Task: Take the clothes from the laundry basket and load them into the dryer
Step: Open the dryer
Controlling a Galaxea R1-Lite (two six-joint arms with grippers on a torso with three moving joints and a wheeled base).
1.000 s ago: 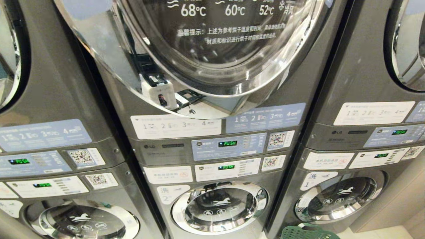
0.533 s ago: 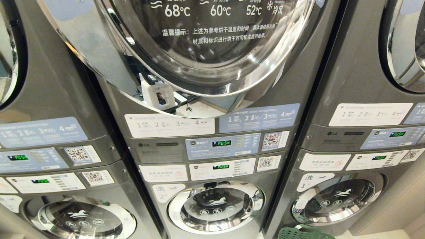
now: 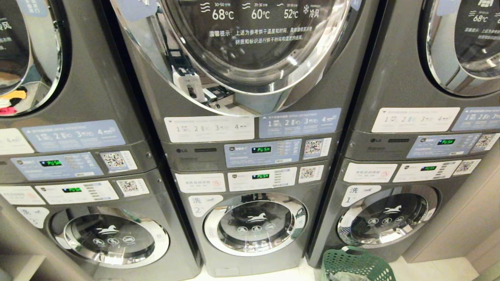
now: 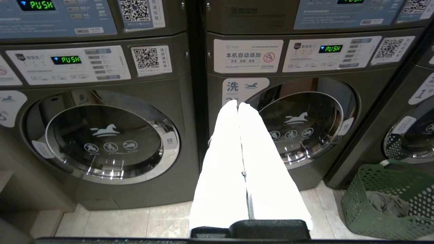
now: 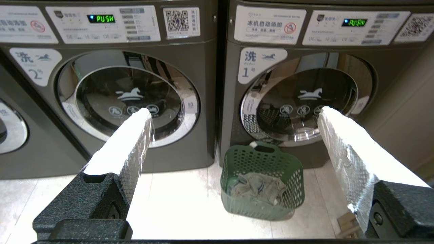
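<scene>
While the clothes [image 5: 255,188] lie in the laundry basket [image 5: 262,159], the wide-open right end effector [image 5: 234,113] should descend centrally onto them; the left end effector [image 4: 238,105] stays closed, empty.

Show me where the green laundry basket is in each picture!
Head view: the laundry basket sits at the bottom edge, right of centre, partly cut off.
Left wrist view: the basket is in the lower right corner.
Right wrist view: the basket is at lower centre.
Shared landmark: the number 1 washer door behind it.
</scene>
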